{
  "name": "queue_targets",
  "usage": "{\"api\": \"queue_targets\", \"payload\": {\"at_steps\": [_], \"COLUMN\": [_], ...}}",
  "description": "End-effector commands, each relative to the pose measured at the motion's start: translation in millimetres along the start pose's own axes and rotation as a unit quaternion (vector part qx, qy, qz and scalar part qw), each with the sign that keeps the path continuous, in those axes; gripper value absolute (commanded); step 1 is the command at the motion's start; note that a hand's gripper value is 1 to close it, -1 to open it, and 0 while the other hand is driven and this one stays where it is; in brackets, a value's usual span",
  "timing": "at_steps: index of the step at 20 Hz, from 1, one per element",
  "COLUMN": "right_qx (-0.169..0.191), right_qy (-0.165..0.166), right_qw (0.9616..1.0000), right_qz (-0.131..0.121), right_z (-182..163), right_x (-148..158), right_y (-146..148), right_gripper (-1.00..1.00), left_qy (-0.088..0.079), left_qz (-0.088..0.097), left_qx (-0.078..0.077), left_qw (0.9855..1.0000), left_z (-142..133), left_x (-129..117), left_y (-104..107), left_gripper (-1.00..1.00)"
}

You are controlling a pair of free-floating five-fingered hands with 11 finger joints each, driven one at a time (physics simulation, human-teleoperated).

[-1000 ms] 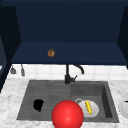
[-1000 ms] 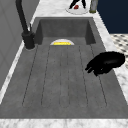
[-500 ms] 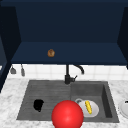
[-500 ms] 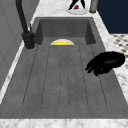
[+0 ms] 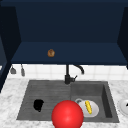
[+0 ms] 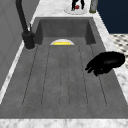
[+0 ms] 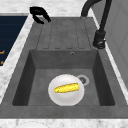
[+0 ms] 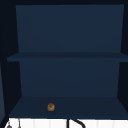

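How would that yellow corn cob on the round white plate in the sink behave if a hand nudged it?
The yellow corn cob looks long and rounded, so it would probably roll sideways. It lies loose on the round white plate, which seems smooth, so it might slide too. It appears stiff, unlikely to bend.

A yellow corn cob [image 7: 66, 88] is lying on a white plate [image 7: 62, 98], a red ball [image 5: 67, 114] showing beside the dark grey ribbed sink [image 6: 65, 100].

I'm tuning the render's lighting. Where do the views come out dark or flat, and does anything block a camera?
Front view: the cabinet is deep in shade, and a red ball hides part of the front rim of the sink. Left side view: the left robot hand is flat black, with no clear shadow beneath. Right side view: the plate is brightest.
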Motion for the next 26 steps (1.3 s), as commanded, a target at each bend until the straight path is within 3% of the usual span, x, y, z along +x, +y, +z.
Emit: {"api": "queue_targets", "payload": {"at_steps": [1,5,9,17,20,26], "right_qx": [0.0,-0.004,-0.041,-0.07,-0.069,-0.032], "right_qy": [0.0,-0.009,-0.016,-0.025,-0.02,-0.007], "right_qw": [1.0,0.9999,0.9989,0.9969,0.9972,0.9993], "right_qz": [0.0,-0.009,-0.014,-0.027,-0.019,-0.015], "right_z": [0,11,11,18,29,37], "right_x": [-5,-8,-11,-13,-6,21], "right_y": [15,13,18,9,-11,-29], "right_gripper": [1.0,1.0,1.0,1.0,1.0,1.0], "left_qy": [0.0,0.0,0.0,0.0,0.0,0.0], "left_qz": [0.0,0.0,0.0,0.0,0.0,0.0], "left_qx": [0.0,0.0,0.0,0.0,0.0,0.0], "left_qw": [1.0,1.0,1.0,1.0,1.0,1.0], "left_z": [0,0,0,0,0,0], "left_x": [0,0,0,0,0,0], "left_y": [0,0,0,0,0,0], "left_gripper": [0.0,0.0,0.0,0.0,0.0,0.0]}}
